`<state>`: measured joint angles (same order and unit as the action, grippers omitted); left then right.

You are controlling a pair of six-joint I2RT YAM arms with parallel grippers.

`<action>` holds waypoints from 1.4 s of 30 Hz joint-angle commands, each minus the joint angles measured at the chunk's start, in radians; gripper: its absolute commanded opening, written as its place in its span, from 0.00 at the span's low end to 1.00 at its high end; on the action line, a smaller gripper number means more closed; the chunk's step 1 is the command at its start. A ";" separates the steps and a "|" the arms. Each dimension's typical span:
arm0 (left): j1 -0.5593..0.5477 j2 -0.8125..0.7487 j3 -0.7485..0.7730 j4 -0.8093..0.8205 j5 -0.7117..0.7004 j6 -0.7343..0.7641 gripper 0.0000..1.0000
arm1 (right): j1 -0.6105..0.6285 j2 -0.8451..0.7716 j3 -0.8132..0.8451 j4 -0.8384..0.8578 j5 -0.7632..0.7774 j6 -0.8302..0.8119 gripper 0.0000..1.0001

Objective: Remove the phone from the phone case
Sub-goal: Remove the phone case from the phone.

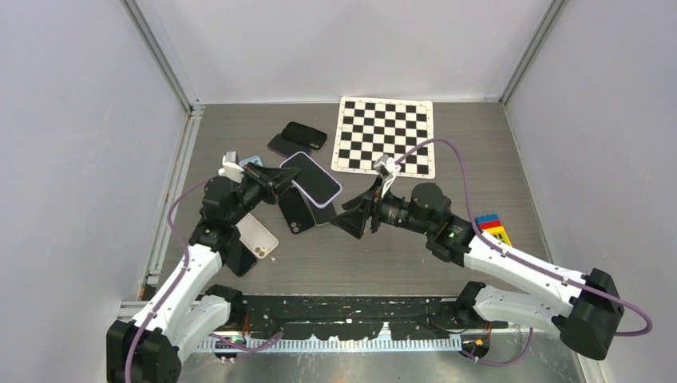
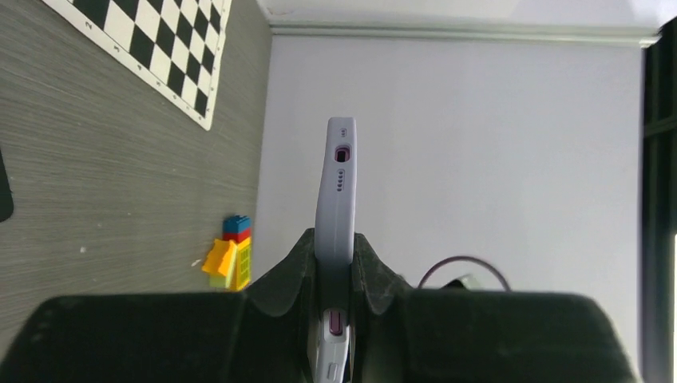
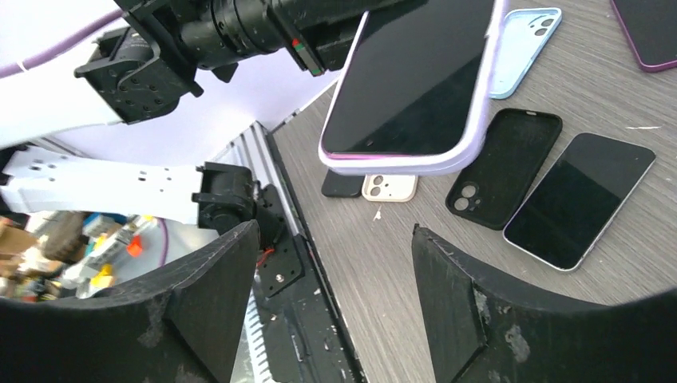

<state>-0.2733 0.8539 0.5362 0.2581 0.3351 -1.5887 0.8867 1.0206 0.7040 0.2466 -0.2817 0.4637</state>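
Pale purple is the colour of the phone case (image 3: 415,163), and the phone (image 3: 411,80) sits inside it with its dark screen showing. The left gripper (image 1: 275,179) is clenched on one end of the case, so the phone is up in the air above the grey table (image 1: 399,255), a bit left of the middle. In the left wrist view the case stands on its edge between the two black fingers (image 2: 295,271), and both press on its flat sides.

The right gripper (image 1: 351,217) is just to the right of the phone and a little nearer. Its jaws are spread wide and nothing is in them. In the right wrist view the free end of the phone hangs past the tips of the two fingers (image 3: 223,287) and does not touch them.

Under the phone lie a black case (image 3: 503,167), a bare phone (image 3: 579,199), a cream case (image 3: 389,187) and a light blue case (image 3: 523,44). A checkerboard (image 1: 386,136) lies at the back, just right of the middle. Some coloured blocks (image 1: 491,226) sit near the right edge.
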 commanded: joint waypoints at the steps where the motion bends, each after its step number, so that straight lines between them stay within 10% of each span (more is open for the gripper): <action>1: 0.024 0.009 0.131 0.047 0.222 0.238 0.00 | -0.116 -0.055 -0.024 0.073 -0.184 0.146 0.76; 12: 0.029 0.035 0.240 -0.114 0.390 0.463 0.00 | -0.242 0.016 -0.036 0.208 -0.392 0.341 0.66; 30: 0.029 0.051 0.232 -0.039 0.418 0.392 0.00 | -0.242 0.111 0.014 0.209 -0.485 0.323 0.04; 42: 0.029 0.078 0.242 -0.003 0.412 0.209 0.00 | -0.221 0.082 -0.008 0.014 -0.371 0.018 0.01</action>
<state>-0.2462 0.9371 0.7208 0.1192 0.7105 -1.2266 0.6495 1.1164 0.6830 0.3752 -0.7155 0.6533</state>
